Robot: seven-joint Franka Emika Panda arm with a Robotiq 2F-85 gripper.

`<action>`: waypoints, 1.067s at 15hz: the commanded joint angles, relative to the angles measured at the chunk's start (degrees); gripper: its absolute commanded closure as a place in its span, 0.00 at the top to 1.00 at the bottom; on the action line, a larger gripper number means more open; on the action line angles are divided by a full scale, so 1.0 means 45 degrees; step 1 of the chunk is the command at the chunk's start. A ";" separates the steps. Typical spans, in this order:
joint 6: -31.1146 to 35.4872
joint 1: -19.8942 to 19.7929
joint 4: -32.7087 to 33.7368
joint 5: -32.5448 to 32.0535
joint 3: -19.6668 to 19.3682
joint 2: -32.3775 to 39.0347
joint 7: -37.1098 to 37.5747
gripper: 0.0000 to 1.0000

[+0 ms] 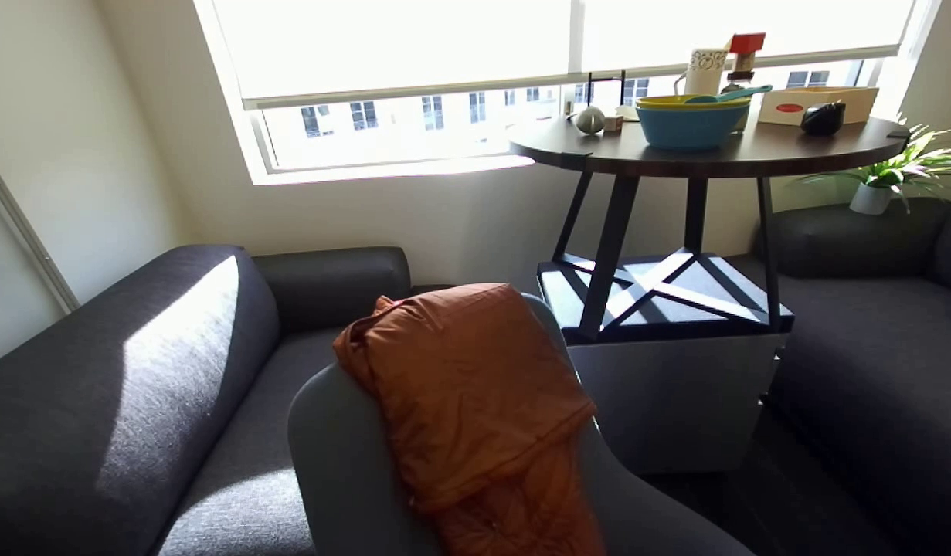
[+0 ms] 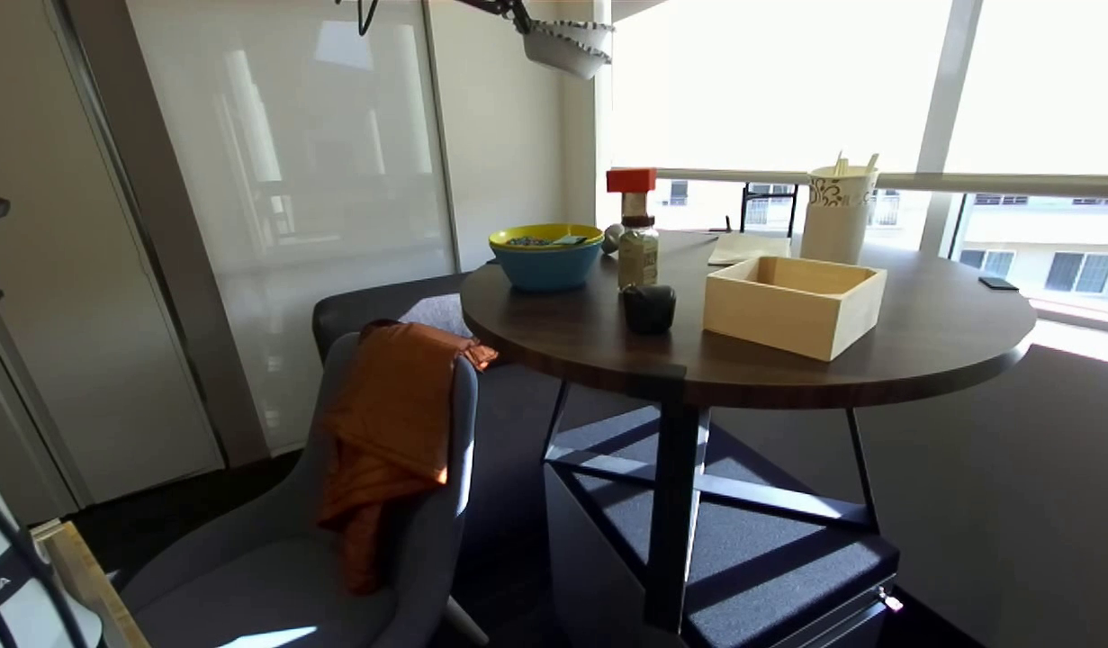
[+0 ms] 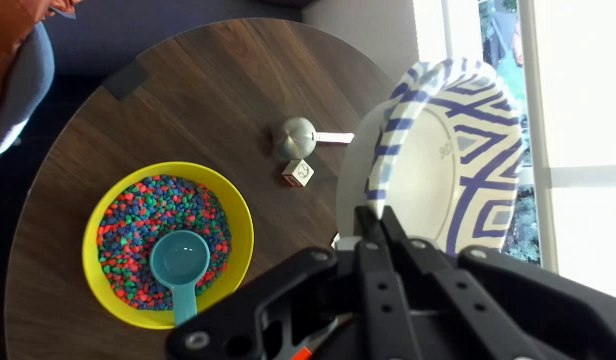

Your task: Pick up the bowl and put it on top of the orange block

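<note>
Transfer of the patterned paper bowl [image 3: 433,160]. The gripper [image 3: 375,215] has its fingers closed on the bowl's rim; in an exterior view the bowl [image 2: 564,52] hangs tilted in the air, higher than the orange block [image 2: 631,180], which tops a brown piece [image 2: 637,205] on a glass jar [image 2: 638,259]. Good placement probably calls for levelling, centring the base over the block, and lowering gently, since such narrow supports could topple. Only the wrist view resolves the lattice-printed interior; in an exterior view the block [image 1: 747,43] appears without bowl or gripper.

The patterned bowl [image 3: 428,165] looks like smooth paper, the end effector [image 3: 378,218] matt, the counter [image 3: 217,110] wood-grained, the scoop [image 3: 180,257] glossy plastic.
</note>
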 commanded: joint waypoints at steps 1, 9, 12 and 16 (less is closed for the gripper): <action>-0.0049 -0.0176 -0.0050 0.0058 0.0148 -0.0052 -0.0027 0.01; 0.1383 -0.1005 -0.1616 -0.3497 -0.0079 -0.0742 -0.1016 0.01; -0.0051 -0.1013 -0.1827 -0.2035 -0.0385 -0.1141 -0.3395 0.01; -0.0114 -0.1169 -0.1350 -0.1931 -0.0363 -0.0803 -0.3237 0.03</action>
